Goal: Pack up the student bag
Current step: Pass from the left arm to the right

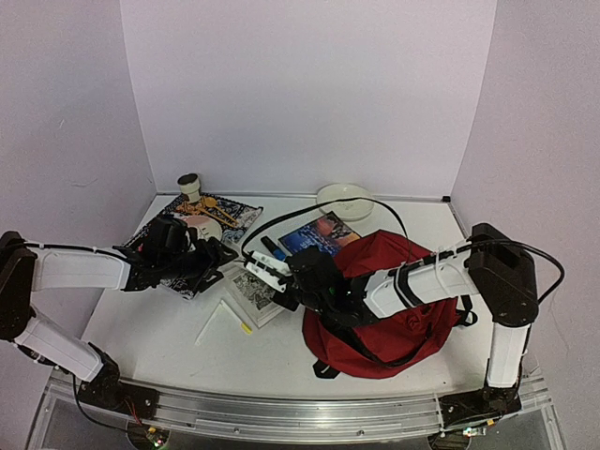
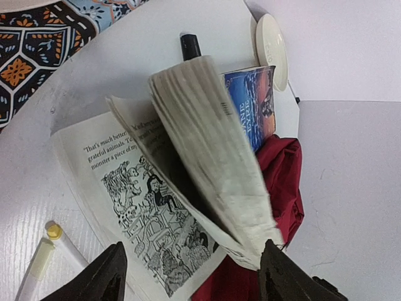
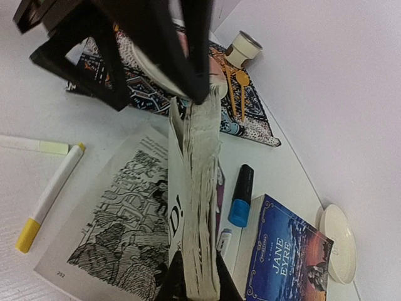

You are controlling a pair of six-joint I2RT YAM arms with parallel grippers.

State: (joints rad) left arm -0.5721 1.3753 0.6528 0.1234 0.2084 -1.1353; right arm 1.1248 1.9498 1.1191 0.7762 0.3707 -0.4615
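Because the student bag (image 1: 422,328) is soft, slumping fabric, lying right of centre under the right arm (image 1: 422,279), it would likely sag unless taken by its zipper rim or a strap. The open paperback (image 3: 197,188) flops too: the right gripper (image 3: 195,282) pinches its page block, while the left gripper (image 2: 194,276) stands spread, holding nothing.

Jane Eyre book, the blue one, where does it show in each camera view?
Top external: Jane Eyre book centre, by the student bag's far edge.
Left wrist: upper right, behind the open book's lifted pages.
Right wrist: bottom right, cover up.
Shared landmark: white dish beside it in all three.
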